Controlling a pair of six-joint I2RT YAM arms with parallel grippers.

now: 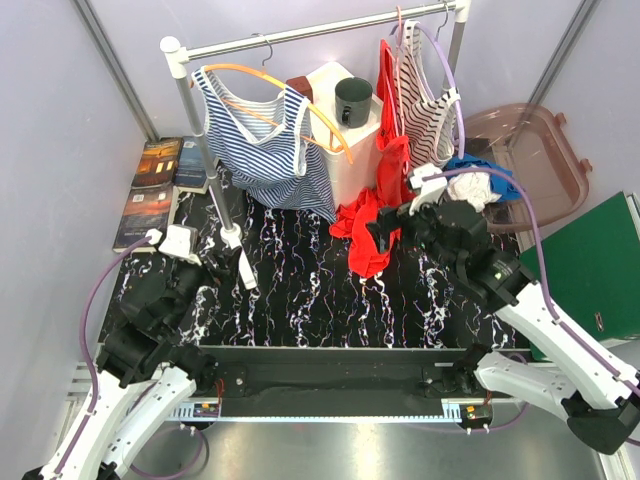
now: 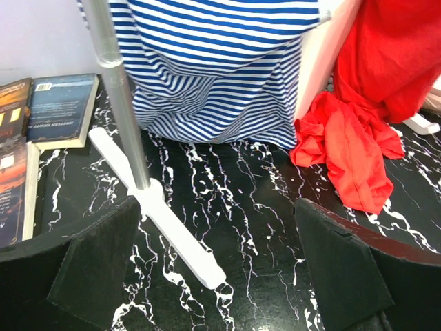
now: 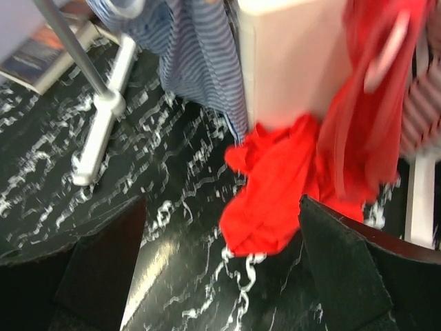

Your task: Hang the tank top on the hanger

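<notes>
Plan of the table, read from left to right. Paperback books (image 1: 160, 185) lie flat at the left edge. The left gripper (image 2: 220, 276) is high over the black, white-veined marble tabletop (image 1: 310, 290). Its fingers are spread wide with nothing between them, and it is near the white crossbar foot (image 2: 162, 221) of the silver metal clothes rail (image 1: 300, 33).

The navy-and-white striped sleeveless cloth tank top (image 1: 265, 140) hangs from the left half of the rail on the thin orange plastic hanger (image 1: 250, 71). The hanger sits tilted, and its right arm projects past the cloth. The hem of the tank top reaches the tabletop.

Behind the tank top stands a white rectangular box (image 1: 345, 150) with a dark mug (image 1: 353, 100) on it. A plain red garment (image 1: 375, 215) hangs beside the box and pools on the marble. A dark-red-and-white striped top (image 1: 425, 95) hangs on a purple hanger (image 1: 445, 70).

The right gripper (image 3: 220, 269) also has its fingers wide apart and empty, and it faces the red heap. A translucent pink lid (image 1: 530, 150) and a green board (image 1: 590, 260) lie at the far right.
</notes>
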